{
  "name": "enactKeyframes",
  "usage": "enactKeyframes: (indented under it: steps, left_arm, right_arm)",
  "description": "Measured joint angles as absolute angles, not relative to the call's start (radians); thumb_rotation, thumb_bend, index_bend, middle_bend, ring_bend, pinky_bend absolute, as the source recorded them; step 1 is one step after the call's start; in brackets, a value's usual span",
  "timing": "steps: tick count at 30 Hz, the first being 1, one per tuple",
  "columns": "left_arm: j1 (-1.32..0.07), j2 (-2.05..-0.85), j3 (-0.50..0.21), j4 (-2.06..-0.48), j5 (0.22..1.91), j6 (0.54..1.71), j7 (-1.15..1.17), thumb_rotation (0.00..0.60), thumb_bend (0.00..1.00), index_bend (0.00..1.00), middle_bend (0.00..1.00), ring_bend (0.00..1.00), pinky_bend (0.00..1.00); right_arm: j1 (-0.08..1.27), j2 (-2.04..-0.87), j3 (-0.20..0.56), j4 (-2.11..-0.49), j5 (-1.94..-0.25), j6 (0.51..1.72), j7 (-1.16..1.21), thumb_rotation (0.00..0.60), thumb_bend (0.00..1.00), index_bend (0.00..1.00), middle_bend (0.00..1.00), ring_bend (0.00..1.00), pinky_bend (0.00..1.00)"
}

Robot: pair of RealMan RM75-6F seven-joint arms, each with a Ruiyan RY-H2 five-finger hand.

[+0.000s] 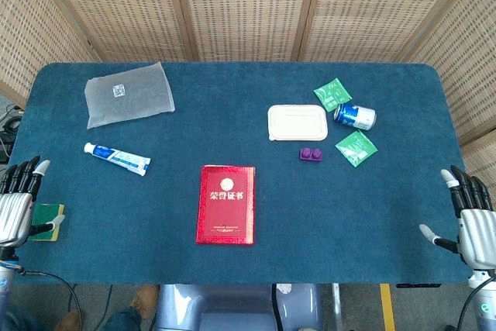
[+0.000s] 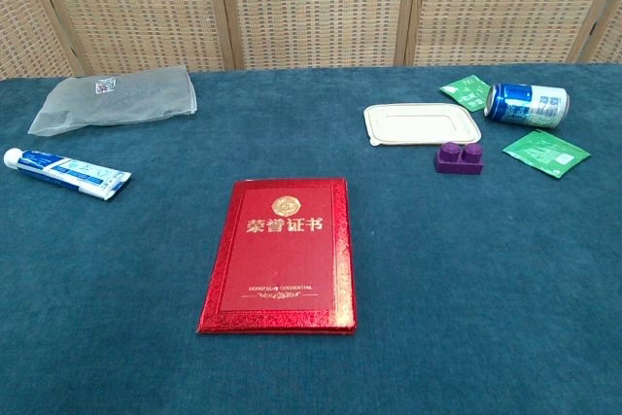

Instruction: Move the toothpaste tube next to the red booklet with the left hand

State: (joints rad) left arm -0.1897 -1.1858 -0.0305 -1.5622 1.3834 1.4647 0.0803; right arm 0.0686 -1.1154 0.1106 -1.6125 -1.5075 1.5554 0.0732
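A white and blue toothpaste tube [image 1: 117, 159] [image 2: 66, 171] lies flat on the blue table, left of the red booklet [image 1: 225, 204] [image 2: 281, 254] with a gap between them. My left hand [image 1: 18, 199] hovers at the table's left edge, below and left of the tube, fingers apart and holding nothing. At the right edge my right hand [image 1: 467, 217] is likewise open and empty. Neither hand shows in the chest view.
A green and yellow sponge [image 1: 48, 222] lies beside my left hand. A translucent bag [image 1: 128, 93] sits at the back left. On the right are a white lidded tray [image 1: 299, 122], a purple brick [image 1: 311, 154], a blue can [image 1: 355, 116] and two green sachets [image 1: 356, 147].
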Motion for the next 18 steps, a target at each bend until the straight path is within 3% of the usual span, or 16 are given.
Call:
enactKeyframes:
  steps: [12,18]
  left_arm:
    - [-0.222,-1.196,-0.057,-1.51,1.366,1.395,0.075,0.6,0.01,0.0,0.0,0.0,0.0]
    - [-0.323,-1.239,-0.093,-1.355,1.351,1.248,0.068,0.6,0.05,0.01,0.05,0.01,0.04]
  right_arm:
    - [0.072,-1.118,0.105,-1.612,-1.498,1.533,0.055,0.6,0.0,0.0,0.0,0.0,0.0]
    - [0.081,-1.129,0.109,-1.603,-1.474,1.51,0.032,0.6,0.0,0.0,0.0,0.0,0.0]
